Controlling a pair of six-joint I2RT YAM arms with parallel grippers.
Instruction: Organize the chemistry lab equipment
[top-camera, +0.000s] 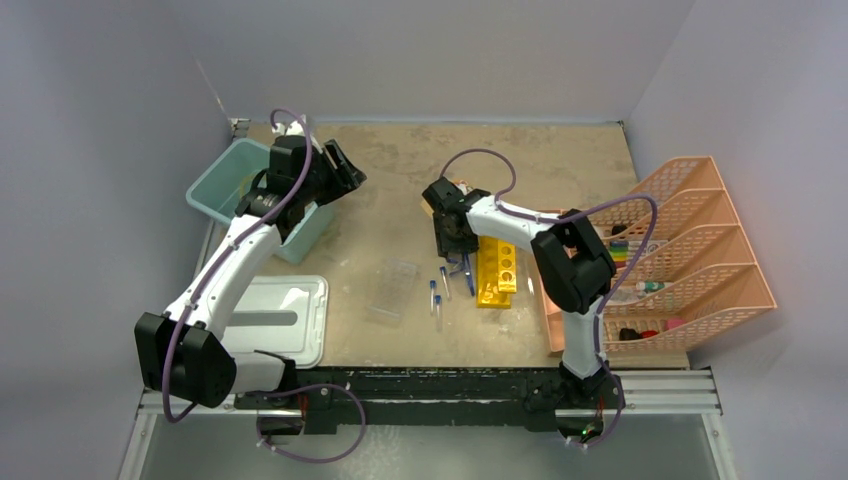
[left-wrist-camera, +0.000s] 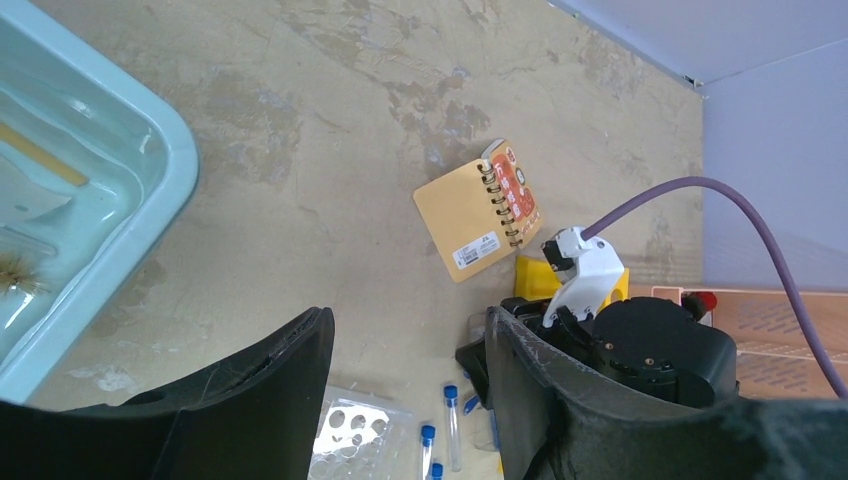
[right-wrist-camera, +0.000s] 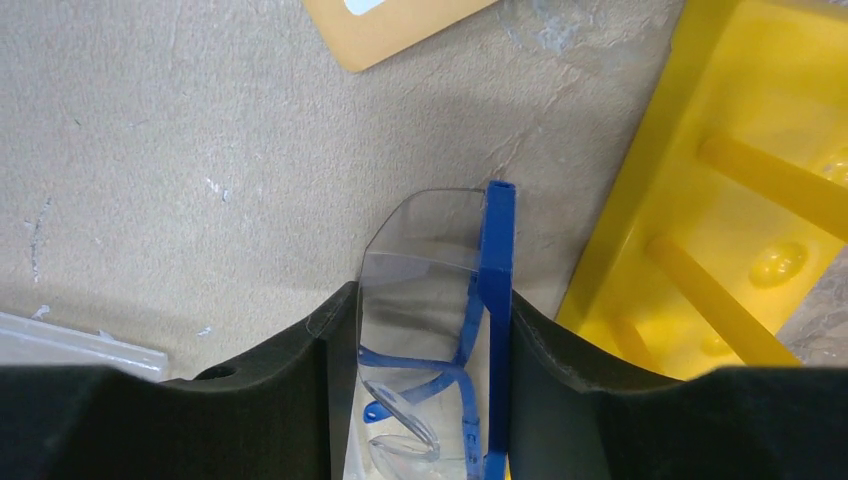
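Note:
My right gripper (top-camera: 455, 250) is part open around a pair of clear safety glasses with a blue frame (right-wrist-camera: 432, 240), low over the table and right beside the yellow racks (top-camera: 497, 272) (right-wrist-camera: 740, 170). In the right wrist view its fingers (right-wrist-camera: 335, 330) are on both sides of the glasses. Three blue-capped tubes (top-camera: 439, 292) (left-wrist-camera: 452, 425) lie left of the racks, next to the clear tube rack (top-camera: 392, 290) (left-wrist-camera: 360, 435). My left gripper (top-camera: 345, 170) (left-wrist-camera: 408, 330) is open and empty, raised beside the teal bin (top-camera: 232, 180). A brush's bristles (left-wrist-camera: 14, 270) and clear items lie in that bin.
A tan spiral notebook (left-wrist-camera: 480, 212) lies just behind my right gripper. A white lid (top-camera: 280, 318) lies at the front left. The salmon-pink mesh organiser (top-camera: 690, 250) stands along the right wall. Walls close off the back and sides.

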